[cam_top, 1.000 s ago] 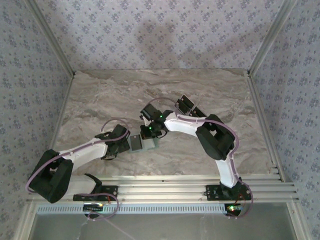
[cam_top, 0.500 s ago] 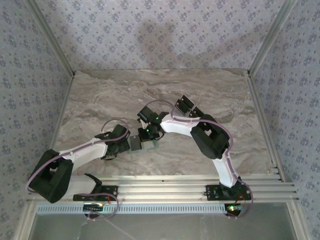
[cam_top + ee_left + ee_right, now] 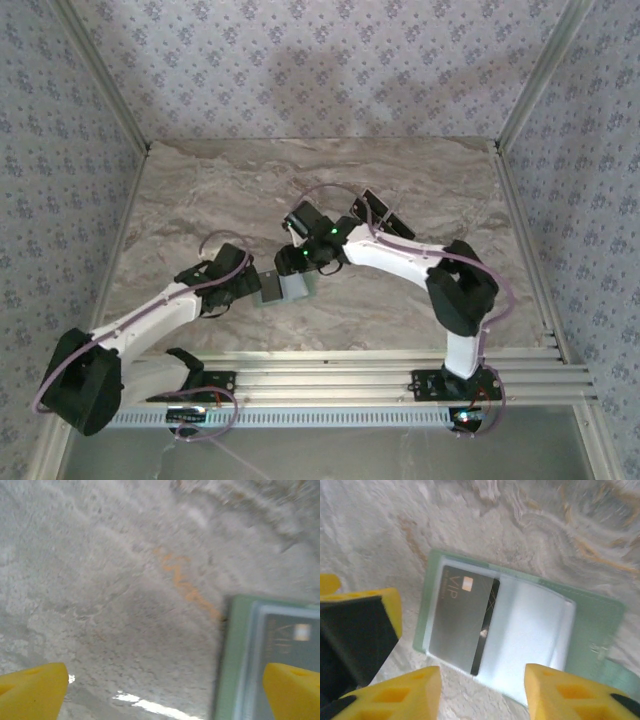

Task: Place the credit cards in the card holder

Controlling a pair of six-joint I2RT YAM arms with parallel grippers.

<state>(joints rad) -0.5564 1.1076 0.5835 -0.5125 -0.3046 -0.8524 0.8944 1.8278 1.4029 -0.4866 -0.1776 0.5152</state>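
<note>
Card holder: pale green, lying open and flat on the marble-patterned table, near the front centre, between the two grippers.

From the right wrist view, the card holder shows clear plastic pockets inside. One grey credit card sits in the left pocket, with its inner edge under the plastic. Print on the card reads "VIP", with a small gold chip square beside it. A finer line below is too small to read. A green tab pokes out at the lower right corner.

Right gripper: yellow fingertips stand moderately apart above the holder, nothing between them. In the overhead view the right gripper hangs just behind the holder.

Left gripper: jaws spread wide, nothing in them. The right fingertip overlaps the holder's edge in the left wrist view; contact cannot be told. The card's chip is visible, lettering blurred. In the overhead view the left gripper is just left of the holder.

More dark cards lie further back, beyond the right forearm; no markings legible.
</note>
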